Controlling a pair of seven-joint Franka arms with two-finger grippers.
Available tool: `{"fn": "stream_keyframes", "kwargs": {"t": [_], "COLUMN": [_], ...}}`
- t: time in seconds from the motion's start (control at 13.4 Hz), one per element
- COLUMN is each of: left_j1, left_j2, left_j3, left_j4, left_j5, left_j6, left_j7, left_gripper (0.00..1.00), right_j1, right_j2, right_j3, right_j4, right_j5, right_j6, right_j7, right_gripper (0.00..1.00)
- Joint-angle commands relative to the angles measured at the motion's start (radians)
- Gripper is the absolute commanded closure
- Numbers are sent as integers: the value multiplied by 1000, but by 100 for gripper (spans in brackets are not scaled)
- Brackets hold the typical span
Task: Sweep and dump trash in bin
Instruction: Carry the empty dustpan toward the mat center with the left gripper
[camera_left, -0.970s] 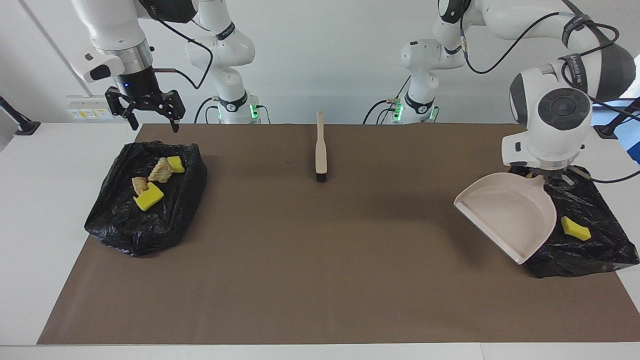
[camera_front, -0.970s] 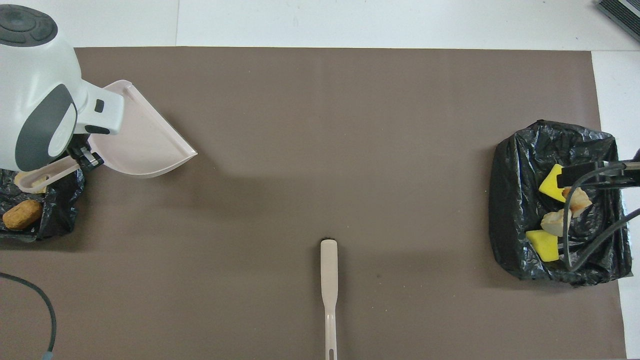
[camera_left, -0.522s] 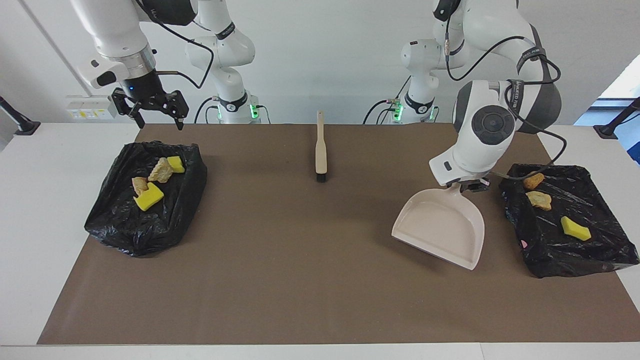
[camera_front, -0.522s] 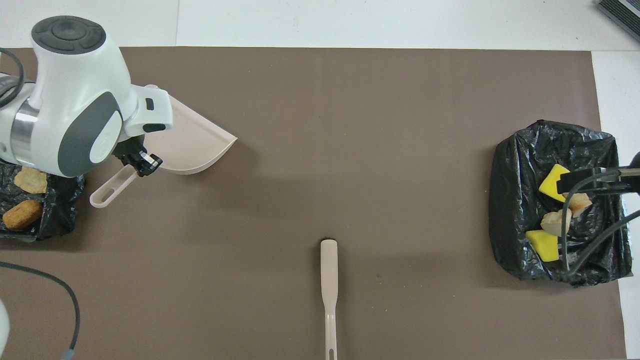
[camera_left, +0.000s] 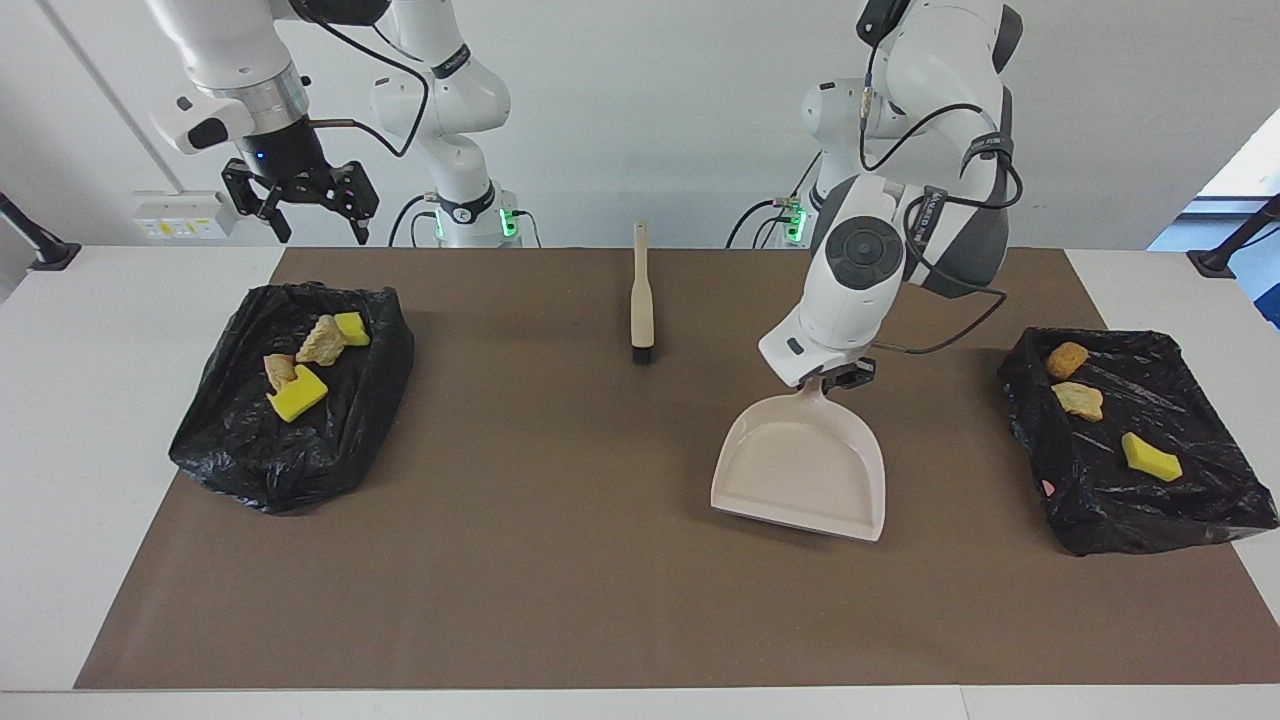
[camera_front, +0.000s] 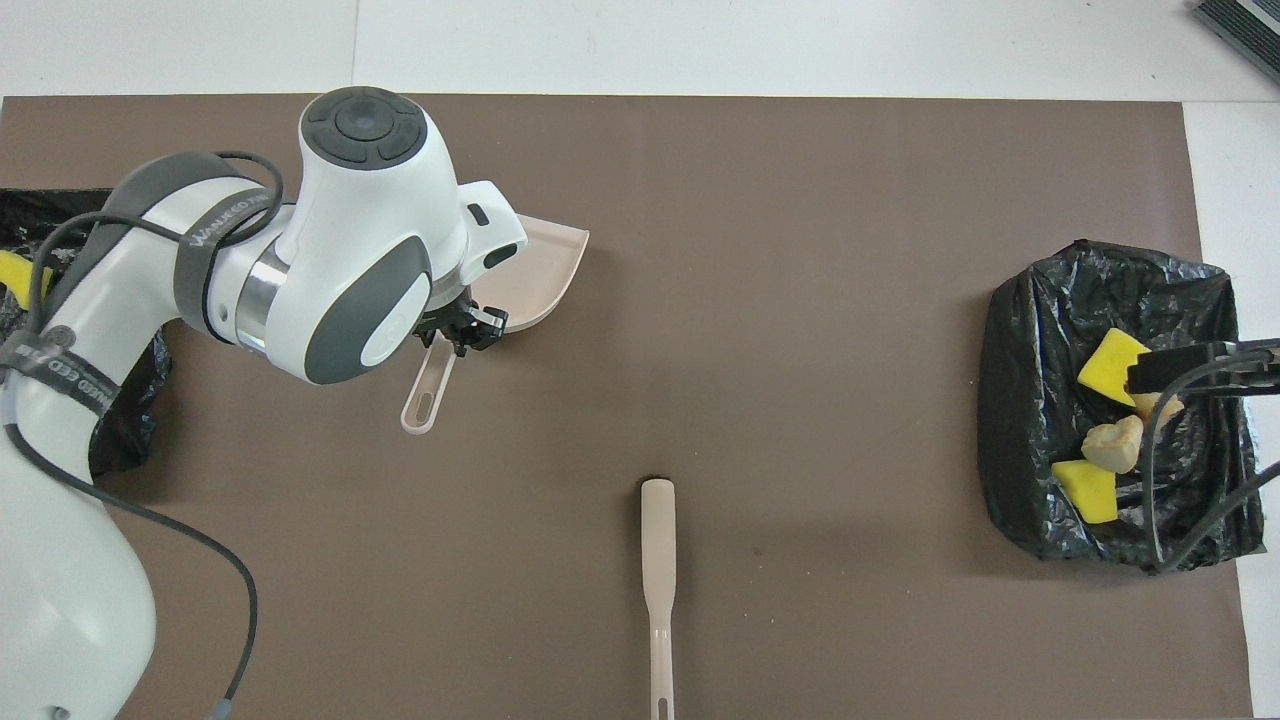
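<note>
Left claw (camera_left: 838, 377) gripping handle of pale pink dustpan (camera_left: 800, 470), pan held empty in the air over brown mat mid-desk. Right claw (camera_left: 308, 205) hanging wide open, holding nothing, above black bag (camera_left: 290, 440) at right arm's end. Trash, yellow sponge bits (camera_left: 297, 396) and tan chunks (camera_left: 320, 342), lying in that bag; three more (camera_left: 1150, 455) in bag (camera_left: 1140, 500) at left arm's end. Brush (camera_left: 642, 295) lying near robots.

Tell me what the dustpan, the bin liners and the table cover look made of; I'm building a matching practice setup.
Dustpan: likely molded plastic, pale beige, smooth with a soft sheen and thin raised rim. Bin liners: thin black plastic film, glossy, crinkled with bright highlights. Table cover: flat matte brown sheet, probably paper or thin mat; the look leaves it open.
</note>
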Motion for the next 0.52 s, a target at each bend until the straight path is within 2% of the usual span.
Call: {"fn": "stream_keyframes", "kwargs": {"t": [0.0, 0.22, 0.45], "left_j1": [-32, -75, -160], "left_j2": [65, 121, 187], "left_j3": [-36, -70, -67], "left_j4": [94, 175, 263], "left_j5": [-12, -4, 32], "left_j6": [8, 28, 37], "left_j7": [-140, -276, -333], "left_gripper": [100, 100, 100], "right_j1": [-17, -11, -9], "right_j2": [1, 8, 74], "right_j3": [5, 5, 10], "right_j4": [4, 17, 105], "right_j5": [19, -22, -36], "right_j6": [-10, -21, -75], "right_j7": [-28, -31, -32], "right_gripper": [0, 0, 0]}}
